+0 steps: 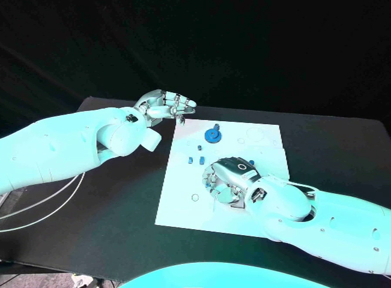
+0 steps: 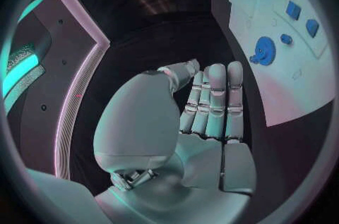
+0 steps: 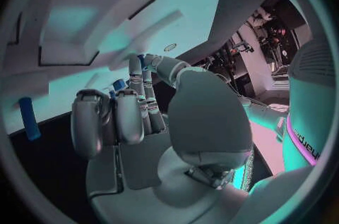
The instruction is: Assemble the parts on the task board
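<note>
Left hand (image 1: 167, 106) hovers over the black table (image 1: 117, 192) just off the far left corner of the task board (image 1: 182, 210); fingers curled in loosely, and the left wrist view shows the fingers (image 2: 215, 102) straight, side by side, nothing in the palm. It holds nothing.

Right hand (image 1: 230, 180) sits low over the middle of the task board, palm down, fingers (image 1: 214, 183) bent toward the board. In the right wrist view the fingers (image 3: 130, 114) curl in, with a small blue bit at the fingertips near the thumb; cannot tell whether it is pinched or just lies behind them.

Blue gear (image 1: 212, 135) stands on the board between the two hands, nearer the left hand, touching neither. Also seen beside the left hand's fingertips in its wrist view (image 2: 263, 50).

Small blue parts (image 1: 194, 159) lie on the board just beyond the right hand's fingers, apart from it. One blue peg (image 3: 29, 118) lies on the board off to the side of the right hand, well apart from the fingers.
</note>
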`<state>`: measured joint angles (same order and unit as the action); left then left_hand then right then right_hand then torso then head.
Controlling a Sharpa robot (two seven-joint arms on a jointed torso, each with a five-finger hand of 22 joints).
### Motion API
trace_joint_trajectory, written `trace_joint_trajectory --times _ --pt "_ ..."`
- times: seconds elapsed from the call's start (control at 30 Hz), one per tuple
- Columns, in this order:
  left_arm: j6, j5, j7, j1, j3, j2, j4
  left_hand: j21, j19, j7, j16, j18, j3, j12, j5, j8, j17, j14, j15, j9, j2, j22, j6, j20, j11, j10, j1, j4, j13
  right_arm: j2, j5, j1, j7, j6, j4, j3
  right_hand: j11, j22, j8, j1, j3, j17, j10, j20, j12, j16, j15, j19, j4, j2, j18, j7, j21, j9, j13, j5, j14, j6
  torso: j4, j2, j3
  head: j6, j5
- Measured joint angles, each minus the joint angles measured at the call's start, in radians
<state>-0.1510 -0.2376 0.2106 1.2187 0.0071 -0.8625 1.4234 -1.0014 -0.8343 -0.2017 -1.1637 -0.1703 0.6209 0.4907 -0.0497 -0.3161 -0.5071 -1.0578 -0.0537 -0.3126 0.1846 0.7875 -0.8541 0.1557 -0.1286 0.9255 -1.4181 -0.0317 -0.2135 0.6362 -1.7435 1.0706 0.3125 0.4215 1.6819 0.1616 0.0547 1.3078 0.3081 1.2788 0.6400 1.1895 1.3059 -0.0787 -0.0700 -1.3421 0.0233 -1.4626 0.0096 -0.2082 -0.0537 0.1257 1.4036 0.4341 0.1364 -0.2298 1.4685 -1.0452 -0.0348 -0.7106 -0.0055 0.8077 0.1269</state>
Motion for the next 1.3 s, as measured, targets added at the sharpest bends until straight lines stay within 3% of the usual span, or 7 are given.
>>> trace_joint_trajectory --times 0.3,0.43,0.8,0.93,1.13,1.27,1.3 --pt "0.002 0.000 -0.001 0.000 0.000 0.000 0.000 0.000 0.000 0.000 0.000 0.000 0.000 0.000 0.000 0.000 0.000 0.000 0.000 0.000 0.000 0.000 0.000 0.000 0.000 0.000 0.000 0.000 0.000 0.003 0.000 0.000 0.000 -0.004 -0.002 0.000 0.012 0.000 -0.070 -0.026 -0.007 -0.016 -0.040 -0.004 0.002 0.006 0.000 -0.004 0.007 -0.018 0.000 0.007 -0.021 -0.026 0.004 -0.001 0.000 0.089 0.0005 0.000 0.0001 0.000 0.000" --pt "0.002 0.000 -0.002 0.000 0.000 0.000 0.000 0.004 0.000 0.000 0.000 0.000 0.000 0.000 0.000 0.000 0.001 0.000 0.000 0.000 0.000 -0.001 0.000 0.000 -0.004 -0.003 0.000 0.000 0.001 0.007 0.000 0.000 0.002 -0.002 0.002 0.001 0.006 0.000 -0.096 -0.035 -0.012 -0.012 -0.050 -0.004 -0.002 0.006 0.000 -0.004 0.012 -0.027 0.000 0.006 -0.021 -0.036 0.008 -0.001 0.000 0.127 0.0005 0.000 0.0001 0.000 -0.001" --pt "0.004 0.000 -0.004 0.000 0.000 -0.003 0.000 0.004 0.000 0.000 0.000 0.000 0.000 0.000 0.000 0.000 0.001 0.000 0.000 0.000 0.000 -0.001 0.000 0.000 -0.003 -0.003 0.000 0.000 0.001 0.069 0.003 0.005 0.012 0.009 0.060 0.002 0.008 0.000 -0.117 -0.037 -0.021 -0.006 -0.056 -0.004 -0.009 0.006 0.000 -0.004 0.021 -0.046 0.000 0.003 -0.021 -0.044 0.018 -0.001 0.000 0.163 0.0015 0.000 0.0005 -0.008 -0.007" --pt "0.004 0.000 -0.004 0.000 0.000 -0.006 0.001 0.004 0.000 0.000 0.000 0.000 0.000 0.000 0.000 0.000 0.001 0.000 0.000 0.000 0.000 -0.001 0.000 0.000 -0.003 -0.003 0.000 0.000 0.001 0.119 0.015 0.032 0.013 0.010 0.090 -0.004 0.008 0.000 -0.117 -0.037 -0.021 -0.010 -0.056 -0.004 -0.011 0.006 0.000 -0.004 0.021 -0.046 0.000 0.004 -0.024 -0.044 0.020 -0.001 0.000 0.163 0.0019 0.001 0.0001 -0.017 -0.023" --pt "0.004 0.000 -0.005 0.000 0.000 -0.013 0.002 0.004 0.000 0.004 0.004 0.000 -0.003 0.000 0.000 0.000 0.001 0.000 0.000 0.000 0.000 -0.002 0.004 0.000 -0.003 -0.003 0.000 -0.003 0.002 0.203 0.073 0.099 0.008 0.008 0.095 -0.013 0.011 0.000 -0.117 -0.033 -0.021 -0.021 -0.069 -0.004 -0.012 0.006 0.000 -0.004 0.021 -0.051 0.000 0.013 -0.043 -0.042 0.021 -0.001 0.000 0.150 0.0030 0.002 -0.0011 -0.033 -0.055" --pt "0.004 0.000 -0.005 0.000 0.000 -0.015 0.002 0.004 0.000 0.004 0.004 0.000 -0.003 0.000 0.000 0.000 0.001 0.000 0.000 0.000 0.000 -0.002 0.004 0.000 -0.003 -0.003 0.000 -0.003 0.002 0.244 0.135 0.139 -0.012 -0.003 0.080 -0.016 0.030 -0.005 -0.129 -0.037 -0.058 -0.038 -0.165 -0.021 -0.001 0.013 -0.022 0.029 0.028 -0.065 -0.002 0.020 -0.111 -0.046 0.007 -0.001 -0.003 0.161 0.0054 0.003 -0.0017 -0.043 -0.070" --pt "0.004 0.000 -0.005 0.000 0.000 -0.015 0.002 0.004 0.000 0.004 0.004 0.000 -0.003 0.000 0.000 0.000 0.001 0.000 0.000 0.000 0.000 -0.002 0.004 0.000 -0.003 -0.003 0.000 -0.003 0.002 0.251 0.150 0.147 -0.017 -0.007 0.076 -0.017 0.037 -0.028 -0.144 -0.037 -0.109 -0.047 -0.216 -0.027 -0.004 0.017 -0.030 0.050 0.029 -0.064 -0.018 0.019 -0.152 -0.050 -0.003 -0.001 -0.002 0.183 0.0056 0.003 -0.0018 -0.045 -0.072"
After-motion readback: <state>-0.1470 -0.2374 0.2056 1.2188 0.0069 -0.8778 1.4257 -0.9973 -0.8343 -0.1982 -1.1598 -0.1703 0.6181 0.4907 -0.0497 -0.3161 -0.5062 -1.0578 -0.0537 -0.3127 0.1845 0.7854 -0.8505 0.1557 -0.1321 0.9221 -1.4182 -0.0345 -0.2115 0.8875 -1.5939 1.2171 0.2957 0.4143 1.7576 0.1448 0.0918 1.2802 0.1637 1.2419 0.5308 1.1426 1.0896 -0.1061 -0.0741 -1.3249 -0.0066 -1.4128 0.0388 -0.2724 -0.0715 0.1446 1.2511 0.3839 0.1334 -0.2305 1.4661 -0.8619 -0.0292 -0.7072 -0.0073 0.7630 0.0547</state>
